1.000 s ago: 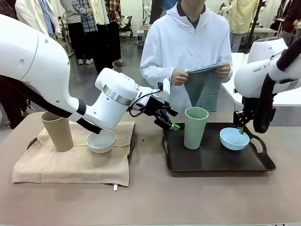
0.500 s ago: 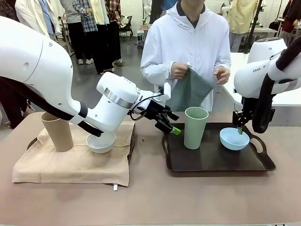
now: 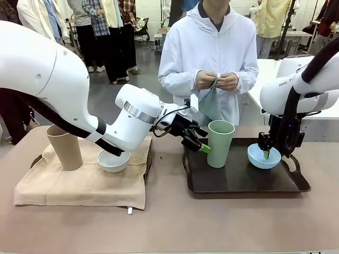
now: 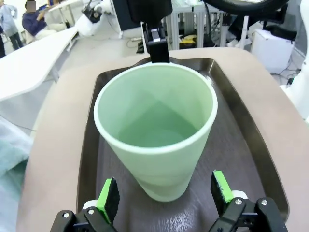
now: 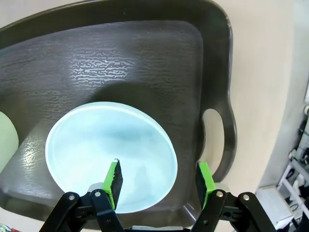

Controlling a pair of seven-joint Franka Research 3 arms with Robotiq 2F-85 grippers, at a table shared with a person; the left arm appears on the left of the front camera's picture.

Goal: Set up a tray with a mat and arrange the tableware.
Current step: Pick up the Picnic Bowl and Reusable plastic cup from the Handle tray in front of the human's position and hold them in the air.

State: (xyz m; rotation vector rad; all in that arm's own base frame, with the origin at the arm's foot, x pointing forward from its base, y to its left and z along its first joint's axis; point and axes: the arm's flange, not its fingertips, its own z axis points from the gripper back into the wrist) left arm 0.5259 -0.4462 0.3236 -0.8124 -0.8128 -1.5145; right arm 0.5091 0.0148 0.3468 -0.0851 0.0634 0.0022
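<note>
Cups stand apart: the tan cup (image 3: 64, 147) and white bowl (image 3: 113, 160) sit on the beige mat (image 3: 79, 188), the green cup (image 3: 220, 144) and blue bowl (image 3: 259, 157) on the black tray (image 3: 238, 185). The left gripper (image 4: 164, 191) gapes wide either side of the green cup, pads clear of it. The right gripper (image 5: 158, 176) straddles the blue bowl's rim, spread and holding nothing.

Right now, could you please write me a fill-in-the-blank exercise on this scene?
The pale green cup stands ____ on the black tray.
The left gripper has its jaws ____ on either side of that cup.
The right gripper has one finger ____ the light blue bowl, the other outside its rim.
The white bowl and the tan cup rest on the beige mat at the robot's ____.
Missing words: upright; open; inside; left.
</note>
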